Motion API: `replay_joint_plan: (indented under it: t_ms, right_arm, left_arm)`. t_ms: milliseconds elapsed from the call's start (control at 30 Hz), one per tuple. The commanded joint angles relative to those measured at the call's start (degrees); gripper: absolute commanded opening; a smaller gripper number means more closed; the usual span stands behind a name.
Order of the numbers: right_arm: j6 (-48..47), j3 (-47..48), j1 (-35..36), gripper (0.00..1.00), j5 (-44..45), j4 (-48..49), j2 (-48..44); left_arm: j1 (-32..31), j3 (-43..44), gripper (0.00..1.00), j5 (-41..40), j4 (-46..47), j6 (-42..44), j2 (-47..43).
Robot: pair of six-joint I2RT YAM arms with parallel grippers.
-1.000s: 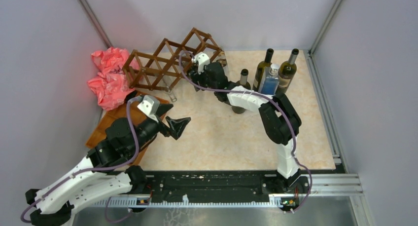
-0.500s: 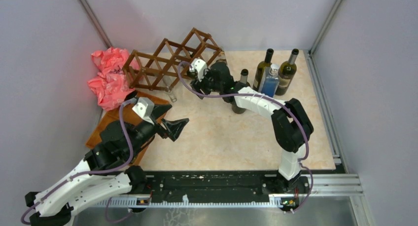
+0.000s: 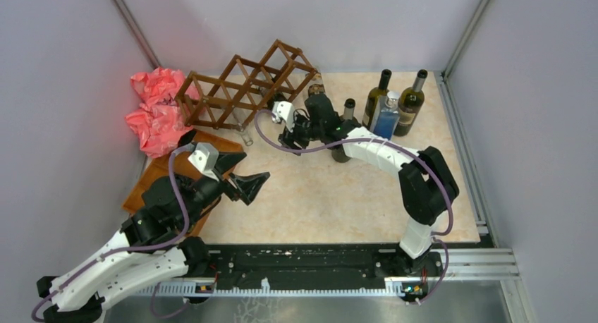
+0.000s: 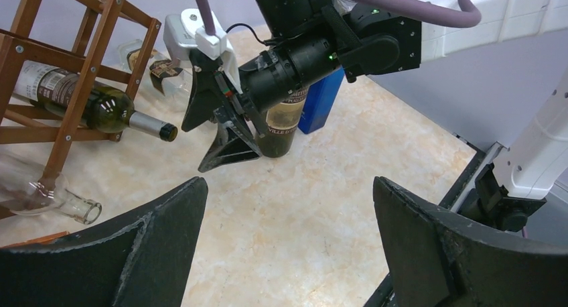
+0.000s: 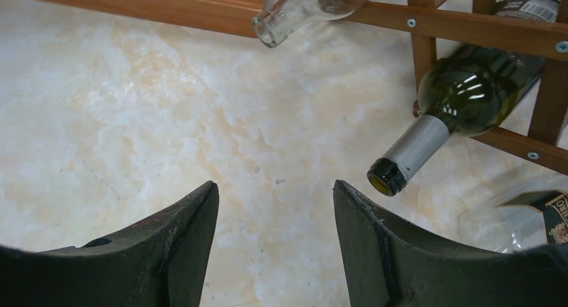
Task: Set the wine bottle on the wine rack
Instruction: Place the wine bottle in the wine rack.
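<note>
The dark wooden wine rack (image 3: 236,90) stands at the back left. A green wine bottle (image 5: 469,92) lies in one of its lower cells, neck sticking out; it also shows in the left wrist view (image 4: 87,102). A clear empty bottle (image 5: 301,5) lies in the cell beside it, mouth outward (image 4: 74,210). My right gripper (image 3: 288,136) is open and empty, just in front of the rack and a little short of the green bottle's mouth (image 5: 274,186). My left gripper (image 3: 254,182) is open and empty over the table (image 4: 288,186), well short of the rack.
Two dark wine bottles (image 3: 376,101) (image 3: 411,97) and a blue bottle (image 3: 386,115) stand at the back right. Another dark bottle (image 3: 343,129) stands behind my right arm. A pink bag (image 3: 156,108) and a flat brown tray (image 3: 159,171) lie on the left.
My right gripper has drawn back from the rack toward the near side, open and empty, leaving the green bottle in its cell. My left arm has barely moved.
</note>
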Motion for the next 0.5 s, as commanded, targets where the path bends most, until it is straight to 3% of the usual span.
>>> replay_joint_plan:
  t_ms: [0,467]
  right_arm:
    - [-6.74,-0.92,-0.02,0.63,-4.82,-2.52,-4.08]
    - [-15.07,-2.76,-0.08,0.58,-1.19,-5.34,-3.07]
  left_arm:
    - [0.11,-0.92,0.99,0.74,2.05,-0.85,-0.95]
    - [0.18,-2.38,0.99,0.34,2.29,-1.29,-2.28]
